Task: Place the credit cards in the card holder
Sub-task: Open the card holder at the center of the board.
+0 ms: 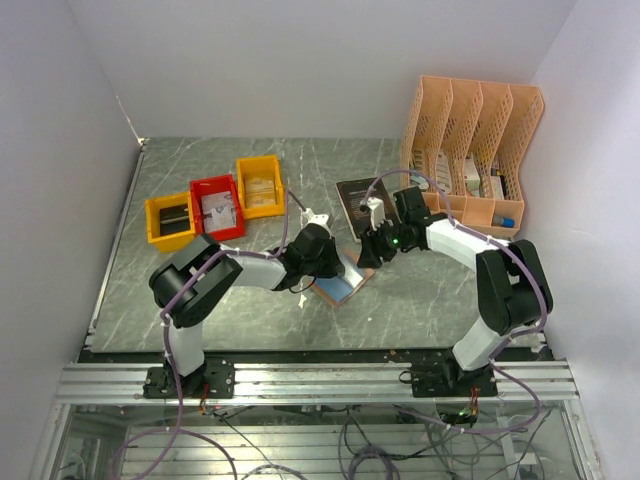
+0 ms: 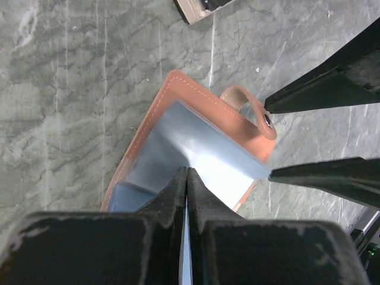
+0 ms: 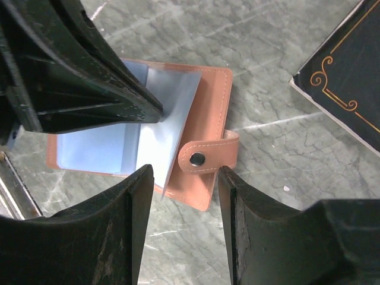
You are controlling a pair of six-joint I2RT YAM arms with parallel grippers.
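The tan-pink card holder (image 3: 214,101) lies open on the marble table, its snap strap (image 3: 208,155) folded over the right edge. A light blue inner sleeve (image 3: 169,119) stands tilted over the holder's pale blue inside, with its lower edge down in the holder. My left gripper (image 2: 187,173) is shut with its fingertips on the holder's inner sleeves, away from the raised edge. My right gripper (image 3: 185,172) hovers open just above the strap, nothing between its fingers. From above, both grippers (image 1: 325,262) (image 1: 370,248) meet over the holder (image 1: 340,290). No cards show.
A black book (image 1: 358,195) (image 3: 344,77) lies just behind the holder. The peach slotted file rack (image 1: 470,130) stands at the back right. Two yellow bins (image 1: 170,220) (image 1: 260,185) and a red bin (image 1: 216,205) sit at the back left.
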